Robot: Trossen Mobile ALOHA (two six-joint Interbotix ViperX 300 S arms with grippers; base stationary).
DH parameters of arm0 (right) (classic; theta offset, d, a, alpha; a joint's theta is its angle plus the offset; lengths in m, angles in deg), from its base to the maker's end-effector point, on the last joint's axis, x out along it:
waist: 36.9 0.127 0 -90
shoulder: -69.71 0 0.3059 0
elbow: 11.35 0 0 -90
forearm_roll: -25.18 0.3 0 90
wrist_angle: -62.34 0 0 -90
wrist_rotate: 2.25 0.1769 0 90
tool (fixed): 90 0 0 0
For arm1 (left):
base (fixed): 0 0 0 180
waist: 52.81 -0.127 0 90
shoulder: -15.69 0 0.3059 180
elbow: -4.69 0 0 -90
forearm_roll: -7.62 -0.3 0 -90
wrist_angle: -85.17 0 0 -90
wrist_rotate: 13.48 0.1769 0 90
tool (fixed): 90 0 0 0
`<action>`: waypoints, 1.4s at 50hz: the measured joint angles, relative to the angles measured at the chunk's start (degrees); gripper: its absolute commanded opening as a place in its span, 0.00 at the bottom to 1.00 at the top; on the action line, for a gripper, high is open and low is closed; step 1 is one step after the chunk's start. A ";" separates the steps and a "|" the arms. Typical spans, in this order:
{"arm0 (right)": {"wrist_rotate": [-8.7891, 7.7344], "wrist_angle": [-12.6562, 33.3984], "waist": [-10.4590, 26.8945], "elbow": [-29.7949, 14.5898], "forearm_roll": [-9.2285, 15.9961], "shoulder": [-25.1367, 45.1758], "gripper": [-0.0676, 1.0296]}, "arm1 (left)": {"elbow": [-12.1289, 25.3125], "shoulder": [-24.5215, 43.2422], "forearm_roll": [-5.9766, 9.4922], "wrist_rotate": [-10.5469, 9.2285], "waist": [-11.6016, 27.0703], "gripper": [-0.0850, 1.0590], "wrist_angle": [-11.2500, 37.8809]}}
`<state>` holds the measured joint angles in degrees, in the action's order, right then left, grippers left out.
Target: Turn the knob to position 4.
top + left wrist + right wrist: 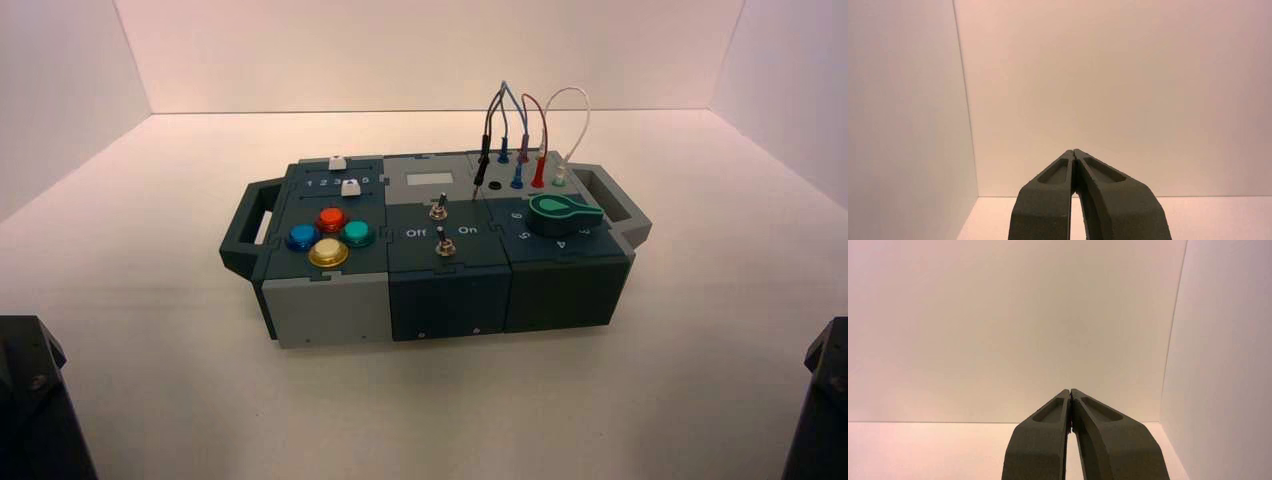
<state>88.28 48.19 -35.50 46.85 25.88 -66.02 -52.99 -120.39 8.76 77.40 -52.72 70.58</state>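
Note:
The green teardrop knob (562, 213) sits on the right section of the box (330, 310), with its pointer arm reaching toward the box's right end. A curved ring of white digits lies around its near side, and the digit 4 (560, 244) is just in front of the knob. My left gripper (1074, 154) is shut and empty, parked at the near left and facing the back wall. My right gripper (1070, 392) is shut and empty, parked at the near right. Neither wrist view shows the box.
The box carries four coloured dome buttons (329, 236) on its left section, two metal toggle levers (438, 209) in the middle and several plugged wires (520, 130) behind the knob. It has a handle (248, 228) at each end. White walls enclose the table.

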 measured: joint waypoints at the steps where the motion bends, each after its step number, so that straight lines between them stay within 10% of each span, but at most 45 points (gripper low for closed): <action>1: 0.00 0.00 0.00 0.00 -0.09 0.09 0.04 | 0.00 0.00 0.00 0.00 0.00 0.05 0.00; 44: 0.00 5.27 0.09 -0.97 -0.09 0.26 0.04 | 0.53 -0.09 0.00 0.00 0.88 0.05 5.36; 70: -0.70 33.31 13.18 -9.76 -0.26 19.86 0.04 | 5.89 7.21 -0.09 3.96 29.62 0.05 31.99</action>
<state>87.57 81.50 -22.31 37.10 25.62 -46.15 -47.10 -113.18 8.67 81.35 -23.10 102.57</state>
